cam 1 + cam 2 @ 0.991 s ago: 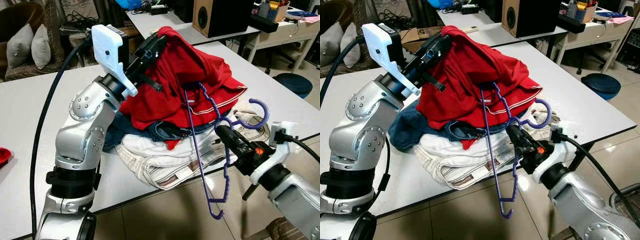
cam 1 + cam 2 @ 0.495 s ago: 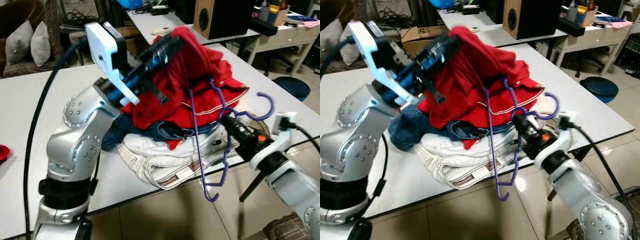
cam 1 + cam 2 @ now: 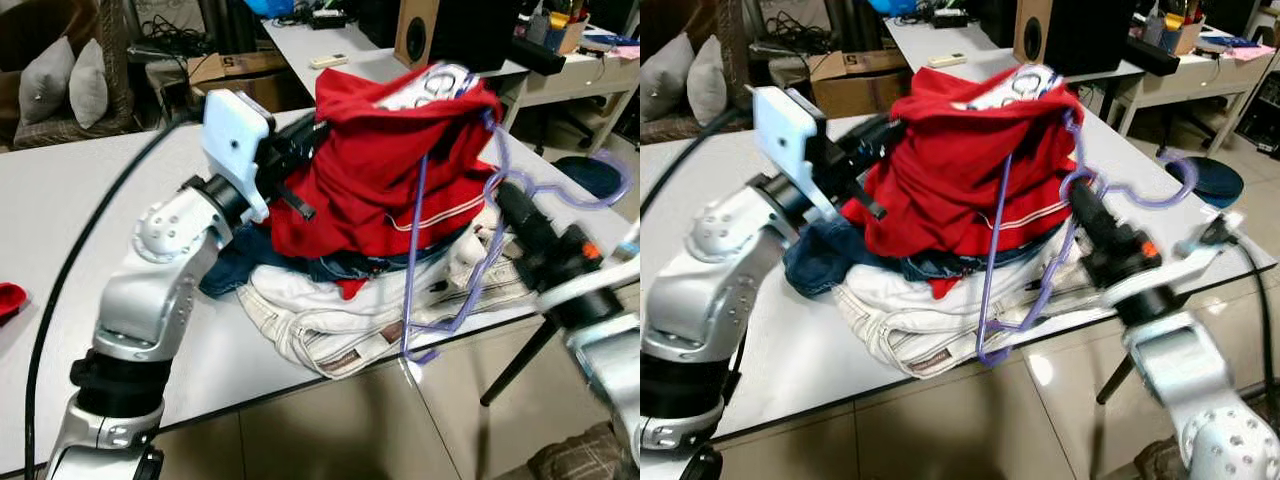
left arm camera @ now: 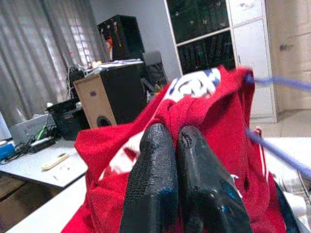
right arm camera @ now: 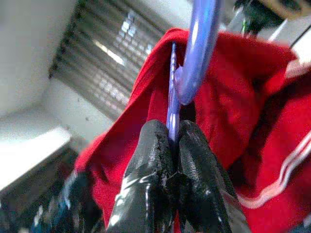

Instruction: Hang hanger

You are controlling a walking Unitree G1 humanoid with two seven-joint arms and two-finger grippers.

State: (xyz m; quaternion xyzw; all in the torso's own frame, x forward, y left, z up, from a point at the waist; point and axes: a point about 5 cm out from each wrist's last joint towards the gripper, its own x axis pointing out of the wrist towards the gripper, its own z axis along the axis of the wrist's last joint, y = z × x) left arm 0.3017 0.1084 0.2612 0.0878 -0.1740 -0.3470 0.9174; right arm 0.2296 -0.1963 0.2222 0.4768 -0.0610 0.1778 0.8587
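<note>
Right, your right claw (image 3: pixel 1085 205) is pinched tight on the neck of the purple hanger (image 3: pixel 992 270), just under its hook; the right wrist view shows the thin wire squeezed between both fingers. Hanger sits off the table's (image 3: pixel 60 230) front edge, one shoulder pushed up inside the red shirt (image 3: pixel 960 170), the lower bar dangling above table level.

Left claw (image 4: pixel 182 189) is closed on a fold of the shirt and holds it lifted above the clothes pile (image 3: pixel 340 310).

Risks as I read them:
- The grip on thin wire is narrow. Any twist from the shirt's weight could spin the hanger in your fingers.
- Only one shoulder looks seated; I can't tell if the other is in. Release the left claw now and the shirt likely slides off.
- The shirt hem lies against the jeans (image 3: pixel 235 270) below, so lifting may drag the pile toward the edge.
</note>
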